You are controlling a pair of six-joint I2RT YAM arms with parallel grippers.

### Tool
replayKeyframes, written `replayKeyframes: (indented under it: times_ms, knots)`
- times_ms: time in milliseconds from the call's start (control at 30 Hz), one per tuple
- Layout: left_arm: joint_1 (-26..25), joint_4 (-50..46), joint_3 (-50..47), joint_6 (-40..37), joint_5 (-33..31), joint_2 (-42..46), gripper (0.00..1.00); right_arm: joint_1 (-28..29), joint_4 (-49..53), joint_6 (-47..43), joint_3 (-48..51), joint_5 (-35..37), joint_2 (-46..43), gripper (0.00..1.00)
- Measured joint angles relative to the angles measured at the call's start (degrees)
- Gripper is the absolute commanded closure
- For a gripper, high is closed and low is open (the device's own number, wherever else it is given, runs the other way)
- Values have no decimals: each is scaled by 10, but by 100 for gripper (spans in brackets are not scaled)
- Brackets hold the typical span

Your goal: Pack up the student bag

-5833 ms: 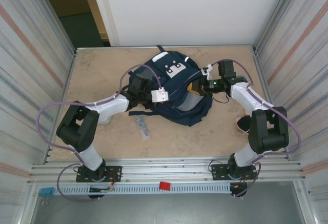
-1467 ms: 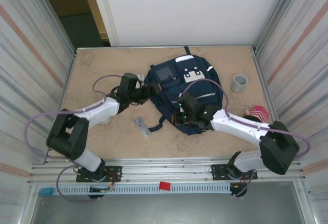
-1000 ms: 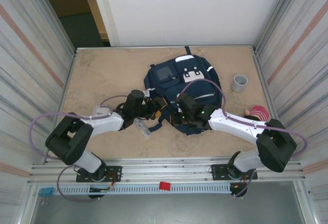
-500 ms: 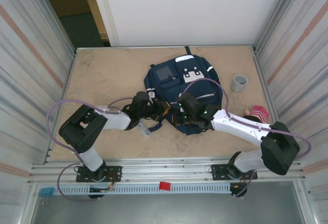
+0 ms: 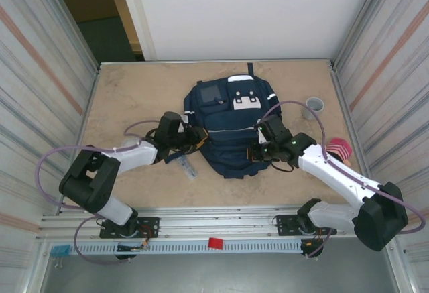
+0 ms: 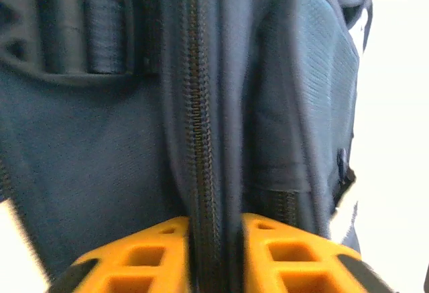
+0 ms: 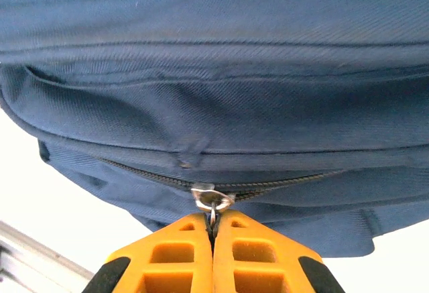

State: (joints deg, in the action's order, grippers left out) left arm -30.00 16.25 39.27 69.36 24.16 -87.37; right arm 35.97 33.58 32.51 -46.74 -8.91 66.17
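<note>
Navy student bag [image 5: 231, 132] seam [image 6: 194, 139] clamped in left gripper [image 6: 216, 229]; zipper pull [image 7: 212, 198] in right gripper [image 7: 214, 224]

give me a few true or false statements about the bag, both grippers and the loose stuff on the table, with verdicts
1. The right gripper pinches the zip pull of the student bag. True.
2. The left gripper is open, clear of the bag. False: it is clamped on the bag's zip seam.
3. A grey cylinder stands on the table, right of the bag. True.
4. The small clear object lies on top of the bag. False: it lies on the table, beside the bag's near left corner.
</note>
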Motion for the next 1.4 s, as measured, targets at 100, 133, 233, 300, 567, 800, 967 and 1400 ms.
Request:
replayKeyframes:
  times_ms: [100, 133, 233, 300, 567, 800, 967, 1400]
  knots:
    - [-9, -16, -6, 14, -14, 20, 41, 12, -17, 0, 8, -10, 0, 100]
    - [-20, -19, -10, 21, -22, 31, 39, 18, -21, 1, 8, -12, 2, 100]
    - [-62, -24, -23, 43, -39, 64, 39, 36, -33, 1, 8, -12, 8, 100]
    - [-85, -23, -30, 56, -49, 78, 40, 43, -38, 2, 8, -12, 13, 100]
    - [-101, 2, -33, 77, -62, 68, 81, 49, -47, 2, 8, -12, 18, 100]
    - [-45, -43, -6, 17, -12, 45, 100, 28, -40, 0, 8, -13, 4, 100]
    - [25, -157, 68, -94, 20, 45, 100, 37, -33, 0, 7, 4, -22, 100]
    - [63, -250, 97, -330, -1, 130, 38, 47, -74, 13, 8, -43, 7, 100]
